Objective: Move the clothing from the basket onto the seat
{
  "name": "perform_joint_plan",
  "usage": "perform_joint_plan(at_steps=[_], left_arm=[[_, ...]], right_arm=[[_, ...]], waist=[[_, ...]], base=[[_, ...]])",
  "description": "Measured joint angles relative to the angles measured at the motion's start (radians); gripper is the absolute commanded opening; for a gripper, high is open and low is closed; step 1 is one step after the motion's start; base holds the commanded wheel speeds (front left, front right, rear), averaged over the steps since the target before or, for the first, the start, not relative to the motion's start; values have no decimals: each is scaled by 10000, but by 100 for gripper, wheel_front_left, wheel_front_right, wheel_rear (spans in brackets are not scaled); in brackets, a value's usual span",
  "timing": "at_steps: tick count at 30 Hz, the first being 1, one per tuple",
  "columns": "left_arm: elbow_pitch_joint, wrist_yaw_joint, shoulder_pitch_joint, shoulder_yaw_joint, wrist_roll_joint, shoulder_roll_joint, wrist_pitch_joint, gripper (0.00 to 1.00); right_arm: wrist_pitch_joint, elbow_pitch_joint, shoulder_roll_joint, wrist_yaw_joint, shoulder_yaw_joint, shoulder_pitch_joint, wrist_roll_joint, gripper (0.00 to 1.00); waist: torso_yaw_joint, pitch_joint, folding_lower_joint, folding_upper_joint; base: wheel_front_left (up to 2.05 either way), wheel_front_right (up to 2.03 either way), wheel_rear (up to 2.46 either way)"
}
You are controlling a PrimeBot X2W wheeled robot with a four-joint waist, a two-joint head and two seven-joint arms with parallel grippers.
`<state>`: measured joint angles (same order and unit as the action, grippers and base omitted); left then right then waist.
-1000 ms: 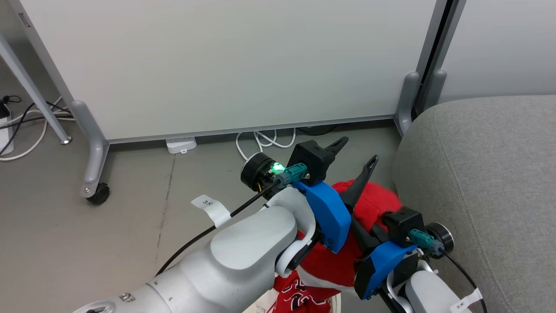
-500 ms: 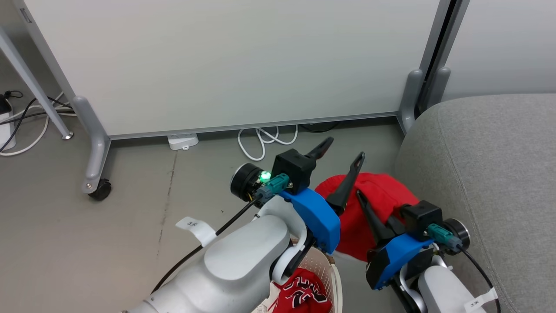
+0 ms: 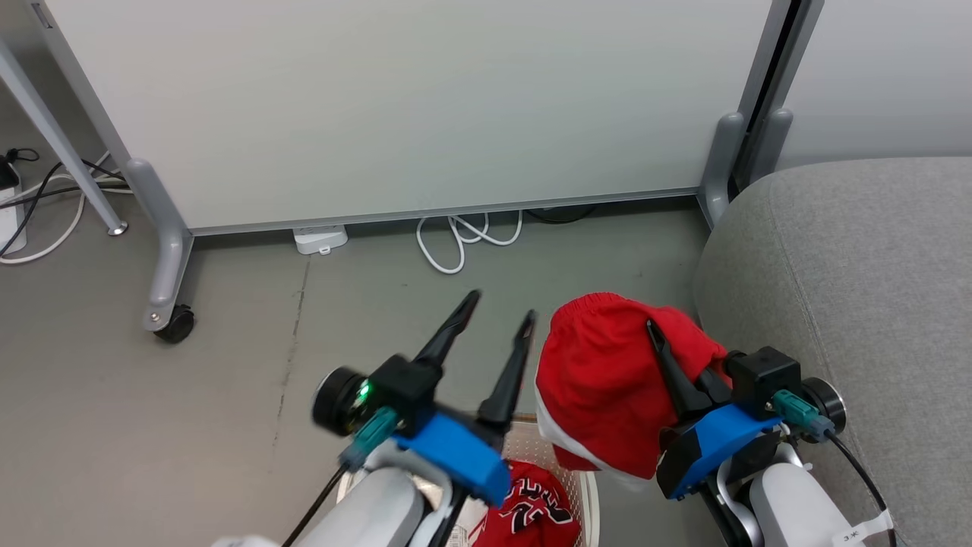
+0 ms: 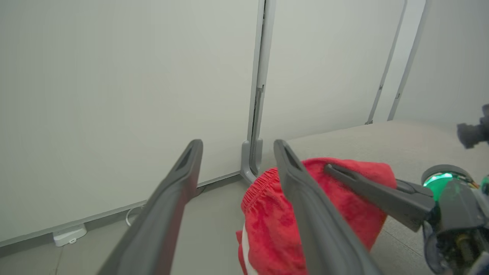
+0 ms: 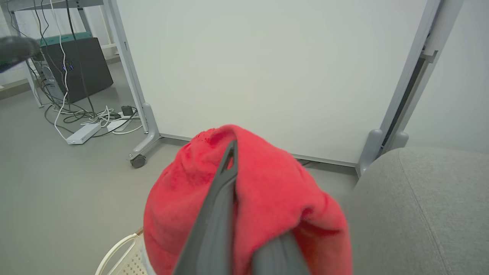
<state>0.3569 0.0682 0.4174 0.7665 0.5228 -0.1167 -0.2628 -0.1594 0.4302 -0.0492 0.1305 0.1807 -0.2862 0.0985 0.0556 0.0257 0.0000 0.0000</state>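
Our right gripper (image 3: 659, 334) pinches the plain red garment (image 3: 600, 380), fingers closed on a fold so the cloth drapes over and below them, white trim hanging lowest. Our left gripper (image 3: 501, 305), just to the garment's left, stands spread wide and empty. Beneath both grippers the red jersey (image 3: 535, 513) lies in the basket (image 3: 591, 505). The grey sofa (image 3: 850, 266) sits just right of the right gripper.

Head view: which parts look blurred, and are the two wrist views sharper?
Head view: the left gripper is smeared by motion blur; the red garment and the sofa are sharp. Left wrist view: its own fingers look soft. Right wrist view: the garment is slightly soft; light is even, no glare.
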Motion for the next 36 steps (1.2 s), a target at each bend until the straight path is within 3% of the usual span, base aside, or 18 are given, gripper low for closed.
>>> perform_joint_plan(at_steps=[15, 25, 36], left_arm=[[-290, -1053, -2640, -2656, -2222, 12, 0, 100], [-153, -1570, -2780, -3179, -2847, 407, 0, 100], [4, -1785, -2745, -3524, -3122, 583, 0, 100]], right_arm=[[100, -395, 0, 0, -48, 247, 19, 0], [132, -447, 0, 0, 15, 331, 96, 0], [132, -466, -2, 0, 67, 314, 109, 0]], waist=[[-77, -101, 0, 0], [-306, -116, 0, 0], [-1362, 27, 0, 0]], base=[[0, 0, 0], [0, 0, 0], [0, 0, 0]])
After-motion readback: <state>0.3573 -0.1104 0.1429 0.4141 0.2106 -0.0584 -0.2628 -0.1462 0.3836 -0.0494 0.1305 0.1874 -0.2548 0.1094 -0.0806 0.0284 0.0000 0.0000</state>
